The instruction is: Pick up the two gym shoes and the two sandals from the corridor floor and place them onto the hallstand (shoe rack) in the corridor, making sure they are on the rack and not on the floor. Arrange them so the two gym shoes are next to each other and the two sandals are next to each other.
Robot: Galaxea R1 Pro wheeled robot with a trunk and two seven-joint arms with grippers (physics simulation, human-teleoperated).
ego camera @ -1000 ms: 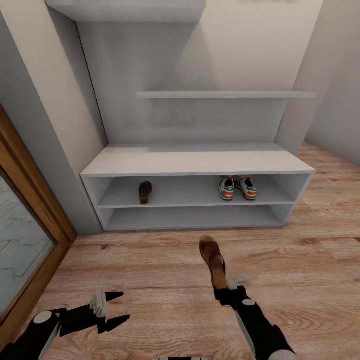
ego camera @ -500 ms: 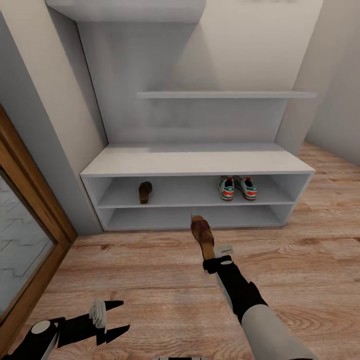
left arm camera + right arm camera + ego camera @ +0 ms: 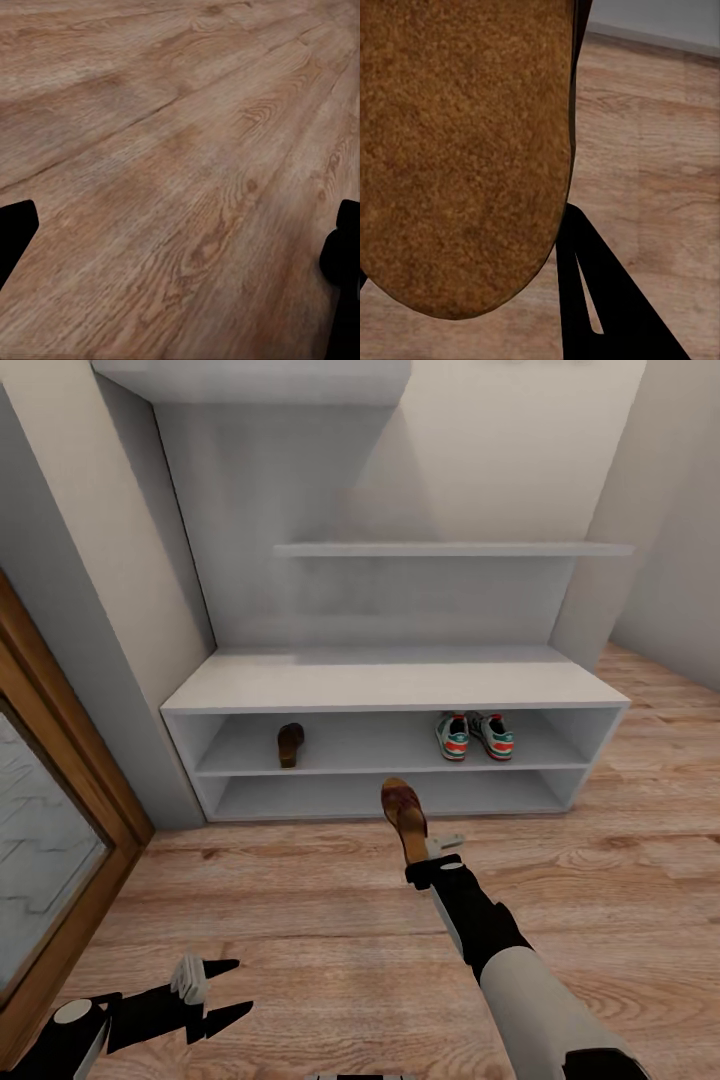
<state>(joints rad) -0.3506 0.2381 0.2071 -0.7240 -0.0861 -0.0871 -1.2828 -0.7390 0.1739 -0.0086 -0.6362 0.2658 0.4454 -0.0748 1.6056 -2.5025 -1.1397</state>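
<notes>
Brown sandal [image 3: 404, 818] clamped in your right gripper [image 3: 432, 853] mid-frame before hallstand [image 3: 390, 685]; left gripper [image 3: 215, 990] jaws wide, lower left.

A wooden door frame [image 3: 75, 740] with a glass panel [image 3: 35, 850] stands beside the pale wall [image 3: 520, 460].

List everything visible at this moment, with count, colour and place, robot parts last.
gym shoes: two, white with green stripes and teal-red heels, side by side on the upper open shelf, right part.
sandal on shelf: one, dark reddish-brown, upper open shelf, left part.
held sandal: one, dark reddish-brown, above the floor before the rack.
hallstand: one, light grey, against the wall.
corridor floor: light brown wood planks.
door frame: one, brown wood, at left.
right gripper: black, shut on the sandal's heel.
left gripper: black, open, low over the floor.
</notes>
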